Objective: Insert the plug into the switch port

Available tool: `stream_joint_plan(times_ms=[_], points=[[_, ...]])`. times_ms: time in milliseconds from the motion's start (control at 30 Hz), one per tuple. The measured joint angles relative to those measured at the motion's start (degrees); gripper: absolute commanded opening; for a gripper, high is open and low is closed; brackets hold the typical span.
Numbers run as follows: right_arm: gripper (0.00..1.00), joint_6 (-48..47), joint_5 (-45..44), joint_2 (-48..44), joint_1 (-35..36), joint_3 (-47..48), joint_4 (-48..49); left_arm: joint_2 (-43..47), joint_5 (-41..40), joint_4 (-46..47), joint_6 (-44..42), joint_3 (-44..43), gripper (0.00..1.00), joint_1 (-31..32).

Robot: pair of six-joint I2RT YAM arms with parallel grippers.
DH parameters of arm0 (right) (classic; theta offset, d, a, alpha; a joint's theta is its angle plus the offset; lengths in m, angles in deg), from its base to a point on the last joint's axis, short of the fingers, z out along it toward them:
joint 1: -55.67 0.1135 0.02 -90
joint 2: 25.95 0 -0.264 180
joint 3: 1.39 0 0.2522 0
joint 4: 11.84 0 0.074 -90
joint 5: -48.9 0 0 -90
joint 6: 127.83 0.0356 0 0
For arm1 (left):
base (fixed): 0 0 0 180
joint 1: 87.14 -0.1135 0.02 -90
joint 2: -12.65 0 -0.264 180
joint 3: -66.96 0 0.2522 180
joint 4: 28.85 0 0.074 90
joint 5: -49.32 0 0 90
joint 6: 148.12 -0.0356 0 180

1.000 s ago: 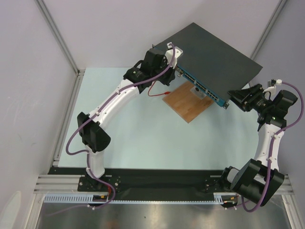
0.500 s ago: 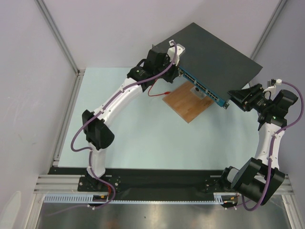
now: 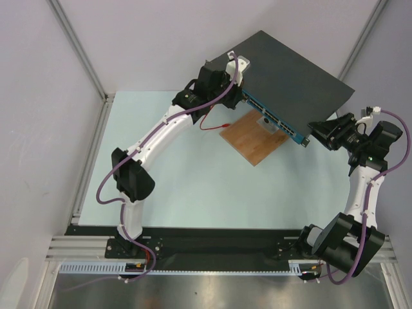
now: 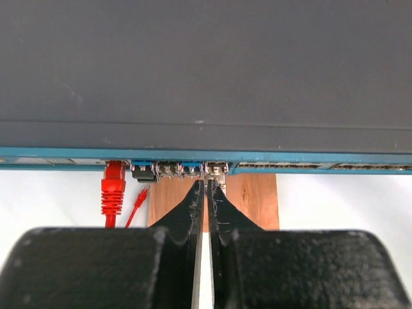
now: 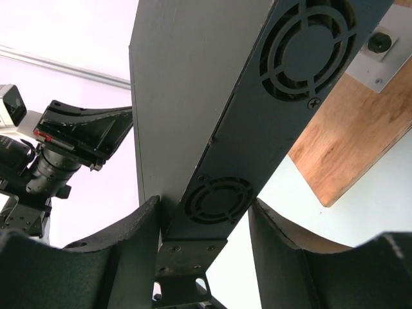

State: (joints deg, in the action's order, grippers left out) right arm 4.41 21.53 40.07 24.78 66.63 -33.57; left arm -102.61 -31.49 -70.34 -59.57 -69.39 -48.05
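Observation:
The switch (image 3: 293,74) is a flat dark box with a blue ported front edge (image 3: 273,117). In the left wrist view the switch (image 4: 206,71) fills the top. A red plug (image 4: 113,188) sits in a port at the left of the blue edge. My left gripper (image 4: 206,185) is shut and empty, its tips just before the ports to the right of the plug. In the top view my left gripper (image 3: 237,90) is at the switch's left end. My right gripper (image 5: 205,203) is closed round the switch's fan end (image 5: 283,96). It also shows in the top view (image 3: 314,132).
A brown wooden board (image 3: 254,140) lies under the switch's front edge, also seen in the left wrist view (image 4: 254,199) and the right wrist view (image 5: 351,145). The red cable (image 3: 215,125) trails on the pale table, with a second loose red end (image 4: 138,199). The camera on my left wrist is beside the switch.
My left arm has moved a little up and right, bringing its gripper closer to the switch's front edge. The right arm and the switch have not moved.

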Motion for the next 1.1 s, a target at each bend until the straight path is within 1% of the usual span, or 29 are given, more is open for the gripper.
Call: stream_joint_plan(times_ms=[333,600,1100], points=[[0.0,-0.24,0.17,0.0,-0.11,0.0,-0.09,0.07,-0.02,-0.22,-0.13,0.02,0.06,0.0],[0.0,-0.28,0.17,0.0,-0.11,0.0,-0.13,1.14,-0.02,-1.97,-0.52,2.16,0.05,0.0],[0.0,-0.48,0.22,0.04,-0.11,0.0,-0.26,0.35,0.07,-2.4,-0.42,1.07,0.05,0.0]])
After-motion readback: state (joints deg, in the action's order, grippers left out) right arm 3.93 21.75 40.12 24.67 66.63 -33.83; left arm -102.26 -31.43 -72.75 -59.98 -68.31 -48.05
